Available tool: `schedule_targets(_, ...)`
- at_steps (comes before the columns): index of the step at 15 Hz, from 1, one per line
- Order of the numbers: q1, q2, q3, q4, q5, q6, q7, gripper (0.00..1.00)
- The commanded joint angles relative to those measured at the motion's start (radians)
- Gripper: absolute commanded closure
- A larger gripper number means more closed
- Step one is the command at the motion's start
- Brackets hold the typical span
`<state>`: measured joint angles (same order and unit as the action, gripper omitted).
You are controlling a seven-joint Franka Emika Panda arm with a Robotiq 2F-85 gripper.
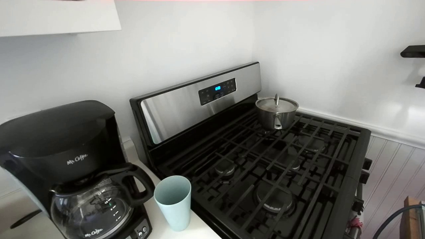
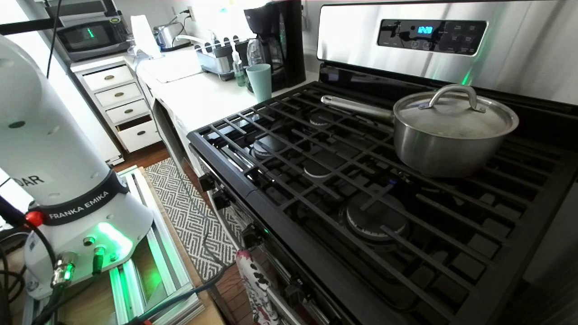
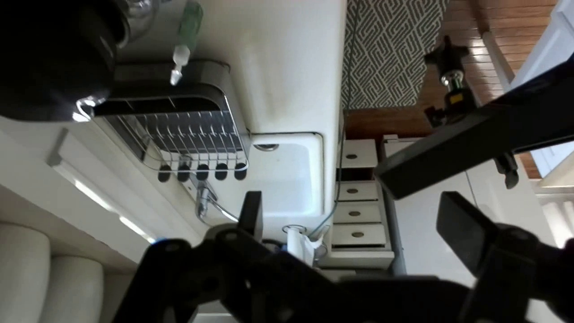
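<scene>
My gripper (image 3: 354, 222) shows in the wrist view with its black fingers wide apart and nothing between them. It is out of sight in both exterior views. It touches nothing visible; the white sink (image 3: 291, 179), the dish rack (image 3: 188, 130) and a green soap bottle (image 3: 189, 27) lie beyond it. A lidded steel saucepan (image 1: 282, 118) stands on a back burner of the black gas stove (image 1: 332, 181); the pan also shows in an exterior view (image 2: 447, 151). A light blue cup (image 1: 176, 209) stands upright on the counter beside the stove, near a black coffee maker (image 1: 59, 136).
The robot's white base (image 2: 90, 239) stands on a wood and metal stand before the stove. A cloth (image 2: 257, 284) hangs on the oven handle. In the wrist view a black beam (image 3: 466, 134) crosses at right, near white drawers (image 3: 356, 202). A patterned rug (image 3: 390, 54) covers the floor.
</scene>
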<state>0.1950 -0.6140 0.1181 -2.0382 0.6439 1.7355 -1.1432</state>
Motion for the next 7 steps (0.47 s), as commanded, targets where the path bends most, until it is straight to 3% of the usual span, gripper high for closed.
schedule_targets(1,-0.043,-0.138,-0.049,-0.160,-0.102,0.036,0.073,0.00)
schedule_targets(4,-0.080,-0.178,-0.098,-0.235,-0.203,0.059,0.120,0.00)
schedule_targets(5,-0.021,-0.122,-0.107,-0.163,-0.172,0.030,0.097,0.00)
schedule_targets(7,-0.037,-0.142,-0.128,-0.204,-0.200,0.042,0.104,0.00)
